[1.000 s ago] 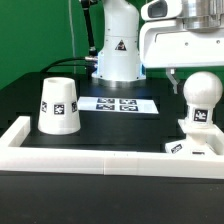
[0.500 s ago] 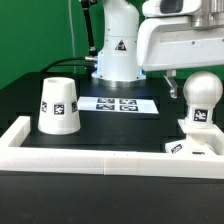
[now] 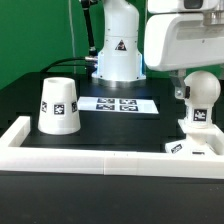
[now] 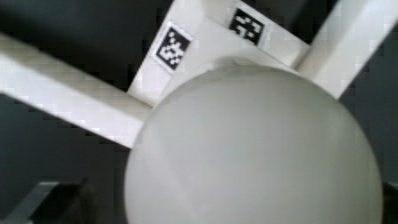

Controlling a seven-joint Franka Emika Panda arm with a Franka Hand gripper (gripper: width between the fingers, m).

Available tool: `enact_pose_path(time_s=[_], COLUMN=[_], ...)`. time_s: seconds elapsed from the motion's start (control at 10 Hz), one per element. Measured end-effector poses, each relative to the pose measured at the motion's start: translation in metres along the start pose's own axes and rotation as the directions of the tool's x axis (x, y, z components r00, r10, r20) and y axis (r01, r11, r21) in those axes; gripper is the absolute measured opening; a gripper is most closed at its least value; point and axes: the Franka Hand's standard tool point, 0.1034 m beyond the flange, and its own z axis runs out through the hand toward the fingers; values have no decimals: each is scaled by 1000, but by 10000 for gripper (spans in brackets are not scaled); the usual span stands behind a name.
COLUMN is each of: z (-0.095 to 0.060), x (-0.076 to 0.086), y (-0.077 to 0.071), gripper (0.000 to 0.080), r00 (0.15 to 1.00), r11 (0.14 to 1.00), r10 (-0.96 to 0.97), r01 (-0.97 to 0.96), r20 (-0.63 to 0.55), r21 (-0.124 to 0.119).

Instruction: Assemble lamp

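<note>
Lamp bulb (image 3: 203, 92) stands upright on its white base (image 3: 196, 143), and that pairing sits at the exterior view's right end of the black table (image 3: 110, 125), tucked into the corner of the white rail (image 3: 80, 163) that borders the table. Directly above the bulb hangs the gripper (image 3: 181, 83), its bulky white housing filling the upper corner of the exterior view, one dark finger (image 3: 176, 85) showing just beside the bulb's rounded top. The jaws are parted, and no grasp on the bulb is visible. From the wrist view the bulb (image 4: 258, 150) is huge, a pale dome filling most of the picture, with white pieces carrying tags (image 4: 176, 47) beyond it. Away from the bulb, toward the exterior view's left, the white lamp shade (image 3: 58, 104) sits on the table well apart, tagged on its side. Between shade and bulb, farther back near the arm's pedestal (image 3: 117, 55), lies the marker board (image 3: 120, 103), flat on the table.
</note>
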Motion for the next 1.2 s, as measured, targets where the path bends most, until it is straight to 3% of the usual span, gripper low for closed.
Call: enact_pose_path(time_s=[0.3, 0.7, 1.1, 1.2], z=[1, 4, 3, 4], x=[1, -2, -2, -2], y=[-6, -7, -4, -4], gripper=[698, 698, 698, 576], r00=[975, 864, 802, 803], r11=[975, 864, 803, 804], r10=[-223, -503, -595, -594], r01=[224, 503, 596, 595], r20=[16, 34, 41, 41], r21=[-9, 1, -5, -5])
